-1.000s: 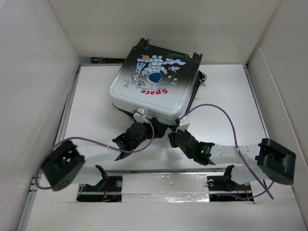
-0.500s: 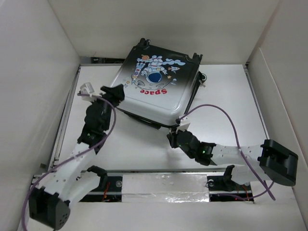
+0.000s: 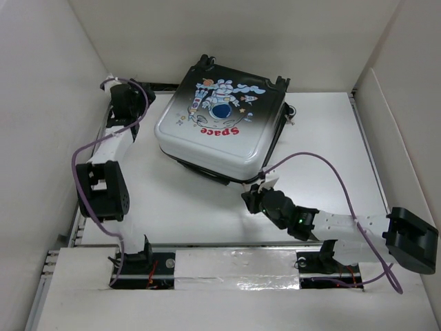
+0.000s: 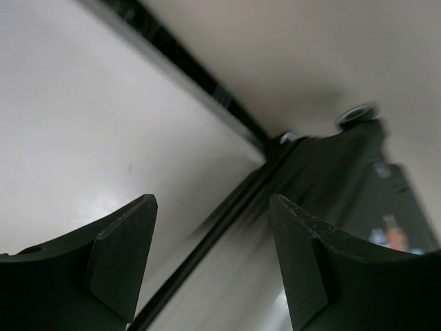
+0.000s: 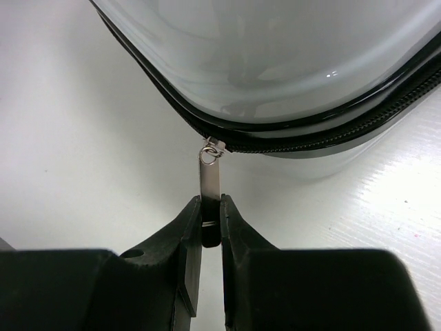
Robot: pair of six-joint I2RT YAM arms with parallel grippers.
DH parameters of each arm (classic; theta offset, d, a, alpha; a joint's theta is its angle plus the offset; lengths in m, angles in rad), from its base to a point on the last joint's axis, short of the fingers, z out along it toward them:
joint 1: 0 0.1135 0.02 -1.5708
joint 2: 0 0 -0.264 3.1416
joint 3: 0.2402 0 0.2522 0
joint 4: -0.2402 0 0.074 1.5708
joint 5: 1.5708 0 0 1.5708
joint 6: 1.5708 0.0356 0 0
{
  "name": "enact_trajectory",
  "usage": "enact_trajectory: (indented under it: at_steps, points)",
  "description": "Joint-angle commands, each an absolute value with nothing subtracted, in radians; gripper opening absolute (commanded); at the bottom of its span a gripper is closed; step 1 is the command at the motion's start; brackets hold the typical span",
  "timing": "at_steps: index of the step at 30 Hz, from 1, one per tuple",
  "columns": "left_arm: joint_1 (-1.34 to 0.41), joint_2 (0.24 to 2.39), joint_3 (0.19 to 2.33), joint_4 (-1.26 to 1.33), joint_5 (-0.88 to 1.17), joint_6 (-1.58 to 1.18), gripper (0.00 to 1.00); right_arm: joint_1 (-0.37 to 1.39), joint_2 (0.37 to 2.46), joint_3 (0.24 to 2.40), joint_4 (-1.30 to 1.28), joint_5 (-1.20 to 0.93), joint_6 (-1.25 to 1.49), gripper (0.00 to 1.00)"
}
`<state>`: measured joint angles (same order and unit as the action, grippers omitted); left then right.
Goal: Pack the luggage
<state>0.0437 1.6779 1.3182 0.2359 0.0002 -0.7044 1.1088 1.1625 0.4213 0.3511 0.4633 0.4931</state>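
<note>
Right gripper (image 5: 211,222): clenched on the flat metal zipper pull (image 5: 209,183), the tab pinched between both fingers, just off the near edge of the luggage (image 5: 275,62).
Zipper pull: hangs from a slider on the black zipper track (image 5: 331,134) and stands straight out from the seam over the table (image 3: 331,138).
Left gripper (image 4: 213,248): released, fingers spread with nothing between them, apart from the shell.
Luggage, look: small hard-shell case, glossy, black at the far end fading to white at the near end. Astronaut cartoon and red "Space" lettering on top, black wheels (image 3: 209,61) at the far edge.
Luggage, place: lid down, lying flat at the far centre of the white table, turned at an angle.
Right arm (image 3: 337,224): low, stretched from the near right across to the case's near corner.
Left arm (image 3: 114,141): stretched out toward the far side, elbow raised at the table's left side, wrist at the far-left corner beside the case. Its wrist view is blurred.
</note>
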Motion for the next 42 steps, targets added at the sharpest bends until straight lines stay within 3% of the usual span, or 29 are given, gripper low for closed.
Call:
enact_trajectory:
  at_steps: [1, 9, 19, 24, 31, 37, 42]
  points:
    - [0.057, 1.761, 1.319, 0.191, 0.158, -0.692, 0.64, 1.127, 1.127, 0.402, 0.344, 0.402, 0.477, 0.0]
    - [-0.015, 1.798, 1.09, 0.391, 0.225, -0.787, 0.64, 1.127, 1.181, 0.452, 0.345, 0.396, 0.459, 0.0]
    - [-0.233, 1.648, 0.761, 0.713, 0.232, -0.909, 0.64, 1.155, 1.316, 0.543, 0.429, 0.341, 0.411, 0.0]
    - [-0.372, 1.523, 0.687, 0.716, 0.206, -0.919, 0.63, 1.203, 1.4, 0.624, 0.436, 0.341, 0.351, 0.0]
    - [-0.432, 1.287, 0.514, 0.735, 0.172, -0.963, 0.64, 1.252, 1.421, 0.669, 0.419, 0.347, 0.334, 0.0]
    - [-0.532, 1.166, 0.492, 0.683, 0.118, -0.965, 0.64, 1.272, 1.46, 0.757, 0.396, 0.227, 0.305, 0.0]
    - [-0.569, 1.124, 0.476, 0.7, 0.132, -0.982, 0.64, 1.304, 1.617, 0.879, 0.37, 0.101, 0.255, 0.0]
